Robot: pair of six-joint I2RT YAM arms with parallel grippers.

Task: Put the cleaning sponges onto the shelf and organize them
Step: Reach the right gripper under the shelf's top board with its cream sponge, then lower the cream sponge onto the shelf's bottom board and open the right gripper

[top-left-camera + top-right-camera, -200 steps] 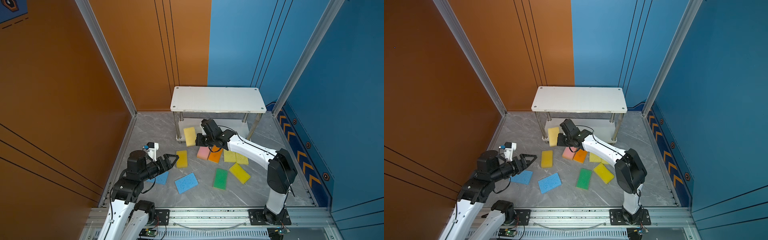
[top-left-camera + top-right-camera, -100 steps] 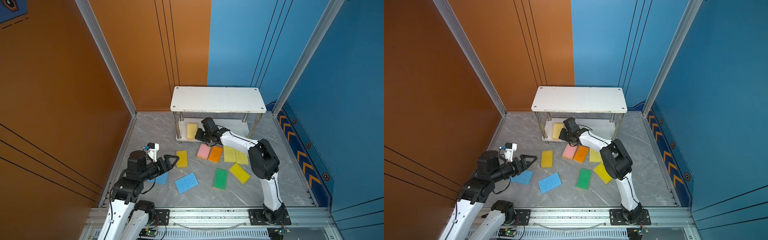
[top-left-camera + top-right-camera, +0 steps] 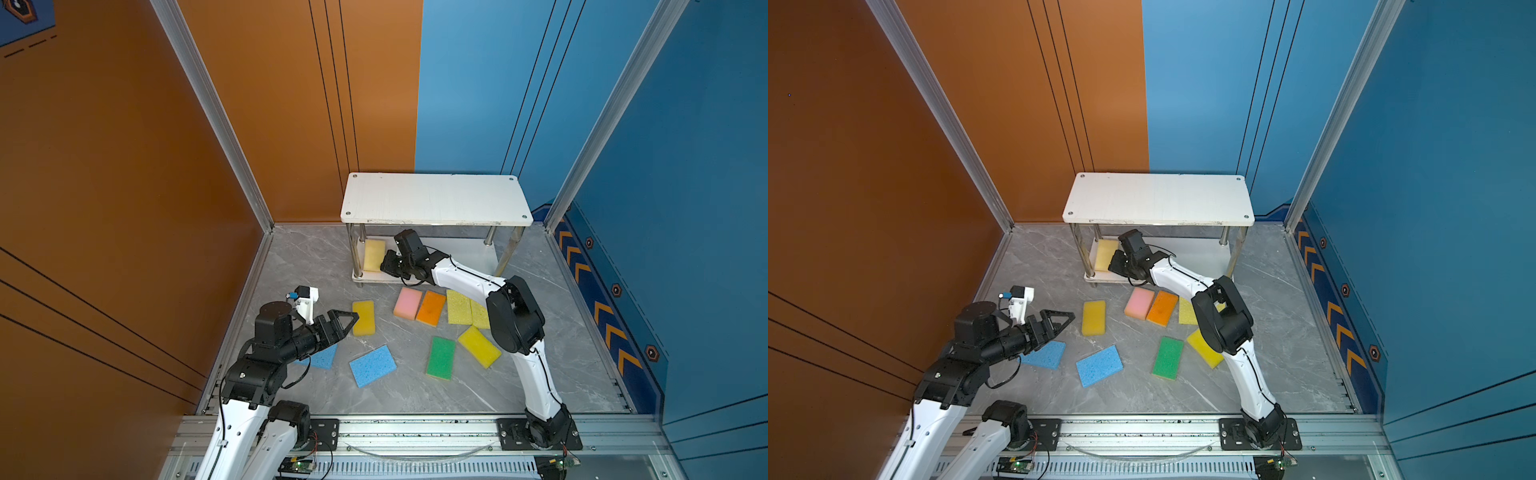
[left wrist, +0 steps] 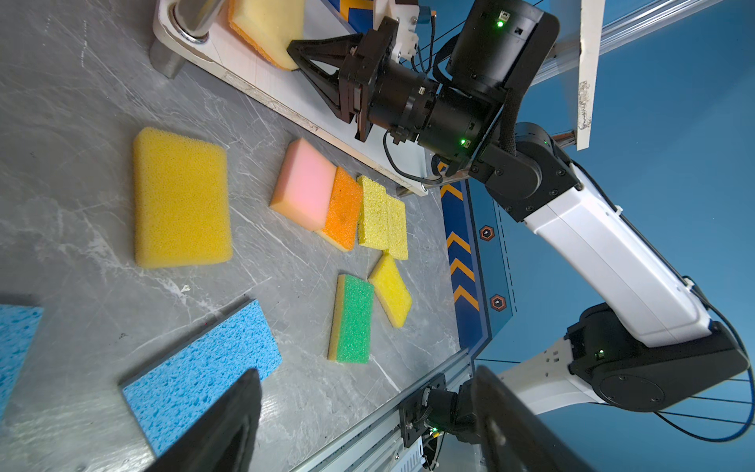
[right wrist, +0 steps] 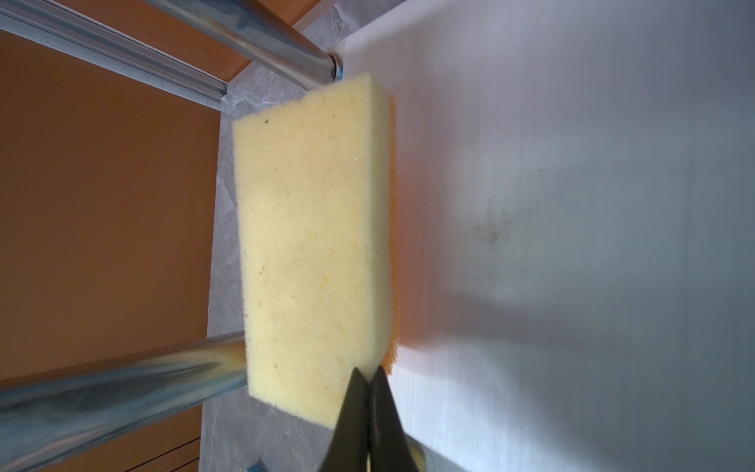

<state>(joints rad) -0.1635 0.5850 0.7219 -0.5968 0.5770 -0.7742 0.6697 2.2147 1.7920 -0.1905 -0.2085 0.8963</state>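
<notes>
I'm seeing the right gripper [image 5: 367, 374] pinched closed, tips touching the pale yellow sponge [image 5: 314, 245] sitting at the left end of the shelf [image 3: 436, 199], on its lower board. The left gripper [image 3: 351, 324] is hovering wide open near the floor [image 3: 415, 395] left edge.

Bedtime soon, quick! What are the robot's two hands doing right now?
Left gripper: open, holding nothing.
Right gripper: shut, tips at a corner of the pale yellow sponge; whether it pinches the sponge cannot be told.
</notes>
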